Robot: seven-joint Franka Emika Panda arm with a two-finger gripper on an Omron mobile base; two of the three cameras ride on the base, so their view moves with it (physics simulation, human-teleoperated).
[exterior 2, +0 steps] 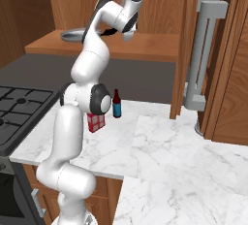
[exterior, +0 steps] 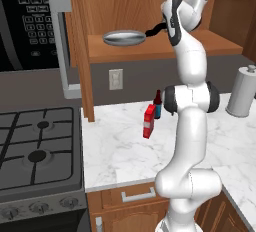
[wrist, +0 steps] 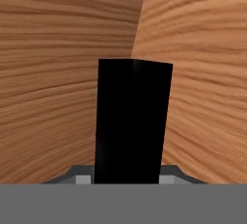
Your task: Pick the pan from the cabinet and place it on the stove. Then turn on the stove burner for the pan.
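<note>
The silver-grey pan (exterior: 124, 38) (exterior 2: 72, 35) lies flat on the lower shelf of the open cabinet (exterior: 150, 52) (exterior 2: 145, 48). Its black handle (exterior: 154, 29) (exterior 2: 109, 31) (wrist: 132, 121) points right, toward my hand. My gripper (exterior: 161, 26) (exterior 2: 114, 31) (wrist: 132, 179) has reached into the cabinet and sits at the handle's end. In the hand view the handle stands between the jaws, with grey finger parts tight against both its sides. The stove (exterior: 65, 126) (exterior 2: 9, 122) is low on the left, and its larger stove burner (exterior: 36, 156) is bare.
The cabinet's open door with its silver bar handle (exterior: 62, 46) (exterior 2: 203, 54) hangs between shelf and stove. A microwave (exterior: 25, 21) sits above the stove. On the marble counter stand a red box (exterior: 149, 121) (exterior 2: 96, 122), a dark bottle (exterior: 158, 105) (exterior 2: 116, 104) and a paper towel roll (exterior: 242, 91). Stove knobs (exterior: 40, 207) line the front.
</note>
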